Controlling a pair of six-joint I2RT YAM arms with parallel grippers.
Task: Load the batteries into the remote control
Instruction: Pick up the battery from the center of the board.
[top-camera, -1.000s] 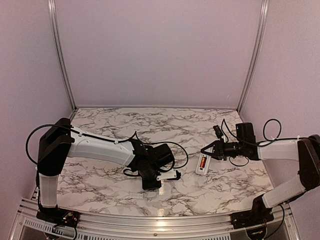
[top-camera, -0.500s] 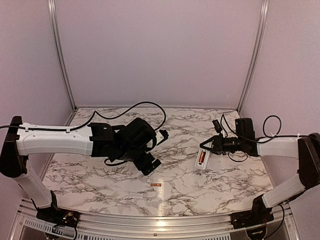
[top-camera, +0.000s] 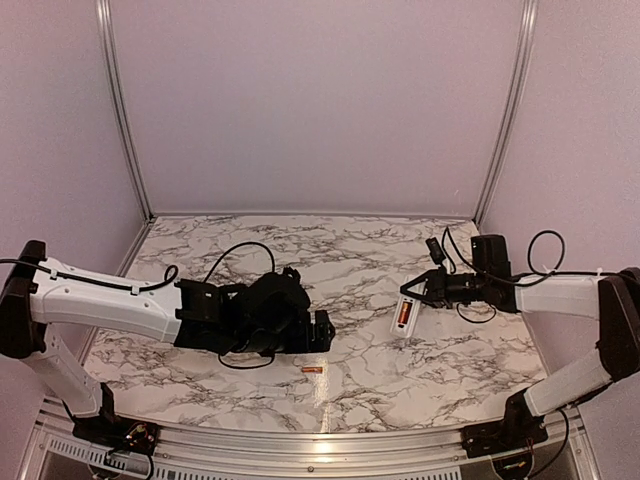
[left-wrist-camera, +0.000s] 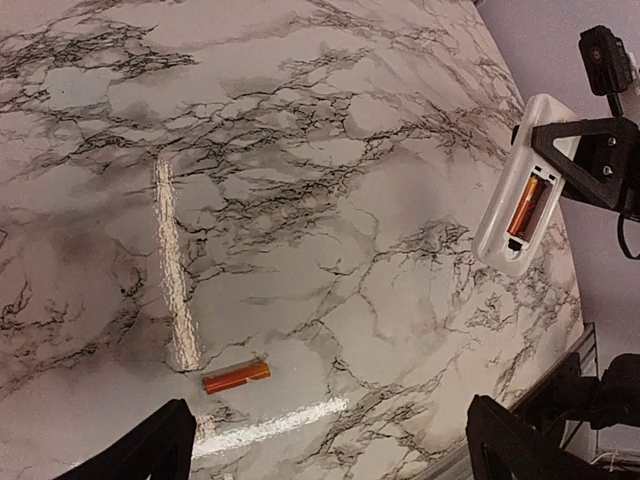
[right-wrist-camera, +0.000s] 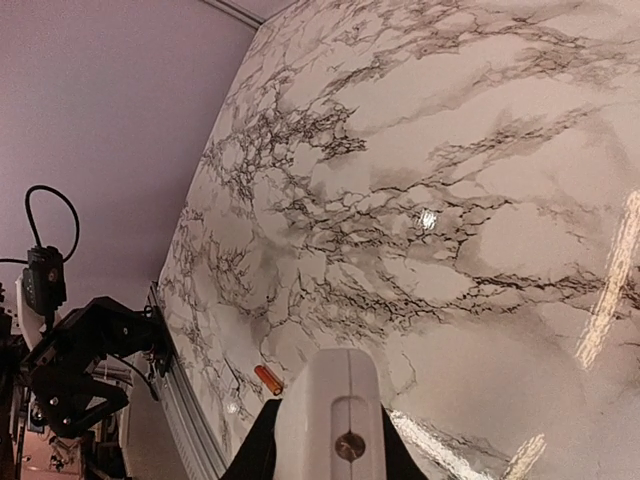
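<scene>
Task state with one cell loaded. My right gripper (top-camera: 412, 297) pinches the remote control (top-camera: 403, 314) by its far end, both fingers pressed against the white casing, so that the open back faces up and toward the left arm for loading. I cannot tell whether the near end rests on the marble-patterned table (top-camera: 200, 250) or hangs just above it. One seated battery (left-wrist-camera: 522, 205) shows orange-red inside the remote control's open back. The loose battery (left-wrist-camera: 236, 377) lies flat on the table near its front edge, well apart from the remote control and touching nothing. My left gripper (top-camera: 320, 332) hovers well above the table, still some way from that battery, with its fingers (left-wrist-camera: 150, 450) spread wide and empty, and the wrist view frames the cell between them. I judge the next step to be a descent onto that cell. Being slim and round, it may roll away from a finger that arrives off-centre.
</scene>
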